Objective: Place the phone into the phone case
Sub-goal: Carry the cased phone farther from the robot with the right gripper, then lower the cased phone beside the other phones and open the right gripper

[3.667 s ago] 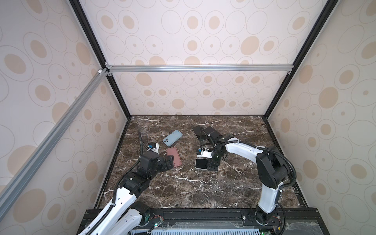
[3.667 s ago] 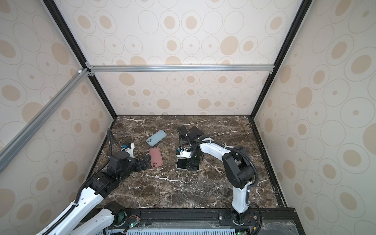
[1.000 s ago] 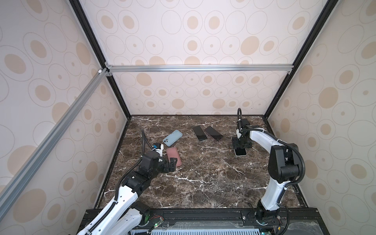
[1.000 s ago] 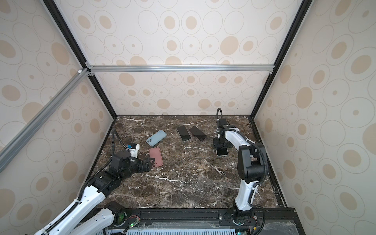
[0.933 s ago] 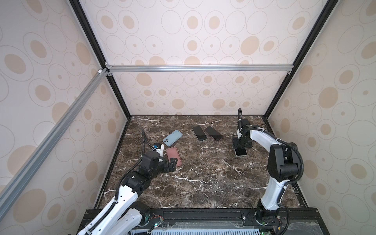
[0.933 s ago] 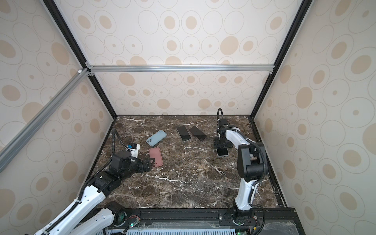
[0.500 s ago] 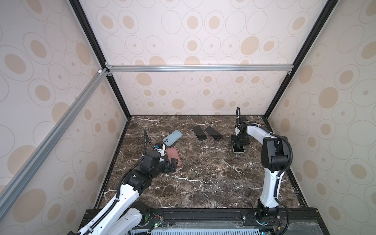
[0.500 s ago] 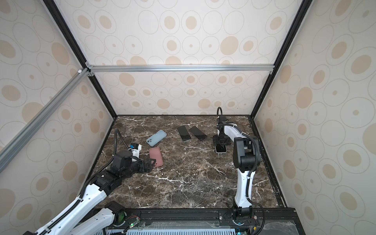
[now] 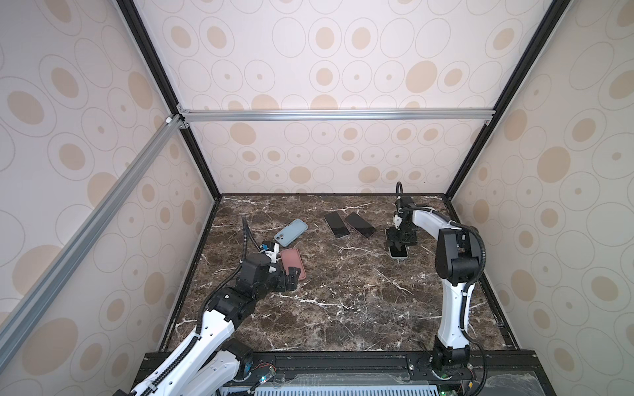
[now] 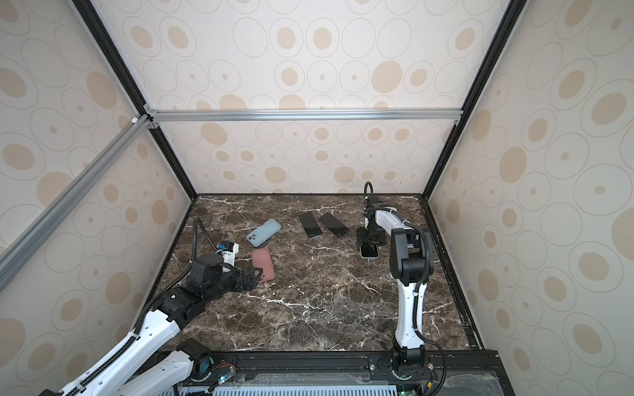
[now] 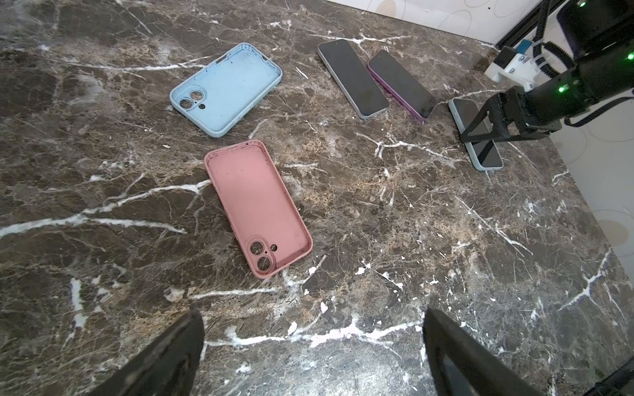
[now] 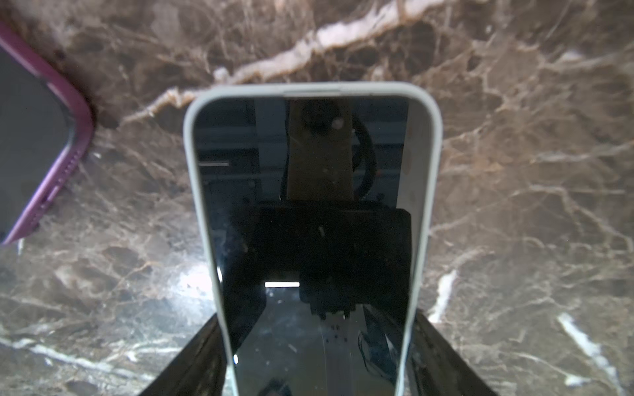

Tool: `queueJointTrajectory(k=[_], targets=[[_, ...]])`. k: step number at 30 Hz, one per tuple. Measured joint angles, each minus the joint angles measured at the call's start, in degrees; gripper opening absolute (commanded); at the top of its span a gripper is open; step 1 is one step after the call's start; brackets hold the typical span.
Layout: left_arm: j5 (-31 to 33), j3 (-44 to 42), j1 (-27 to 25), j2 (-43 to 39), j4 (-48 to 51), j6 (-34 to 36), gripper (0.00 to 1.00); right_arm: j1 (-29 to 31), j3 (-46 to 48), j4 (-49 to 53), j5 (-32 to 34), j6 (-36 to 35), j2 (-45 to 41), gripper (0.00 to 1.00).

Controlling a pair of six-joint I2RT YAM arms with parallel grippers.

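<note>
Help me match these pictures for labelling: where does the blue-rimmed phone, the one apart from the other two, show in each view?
In a top view: blue-rimmed phone, right of centre, nearer than the purple phone.
In a top view: the same spot.
Left wrist view: just past the purple phone.
Right wrist view: fills the middle.
Shared landmark: the purple phone, beside it in all four.

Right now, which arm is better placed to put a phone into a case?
The right, probably: the right gripper clasps the pale-edged phone by its sides. The left gripper hangs open and empty near the pink case, so it could steady that.
</note>
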State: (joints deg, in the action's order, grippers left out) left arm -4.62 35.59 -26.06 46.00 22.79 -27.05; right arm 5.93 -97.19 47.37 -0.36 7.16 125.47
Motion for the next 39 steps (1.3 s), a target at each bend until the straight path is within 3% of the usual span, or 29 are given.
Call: queueJointTrajectory(k=[9, 18, 32, 39], targets=[[0.0, 0.0, 0.0, 0.3, 0.0, 0.0, 1.00, 0.0, 0.0, 0.0, -0.3, 0.4, 0.0, 0.65], [1.2, 0.0, 0.0, 0.3, 0.0, -0.1, 1.00, -0.1, 0.0, 0.0, -1.4, 0.2, 0.0, 0.84], [2.5, -0.4, 0.0, -0.3, 0.0, -0.5, 1.00, -0.2, 0.9, 0.2, -2.9, 0.1, -0.8, 0.94], [3.0, -0.7, 0.3, 2.8, 0.0, -0.7, 1.00, -0.2, 4.3, 1.3, -2.3, 0.1, -6.6, 0.96]])
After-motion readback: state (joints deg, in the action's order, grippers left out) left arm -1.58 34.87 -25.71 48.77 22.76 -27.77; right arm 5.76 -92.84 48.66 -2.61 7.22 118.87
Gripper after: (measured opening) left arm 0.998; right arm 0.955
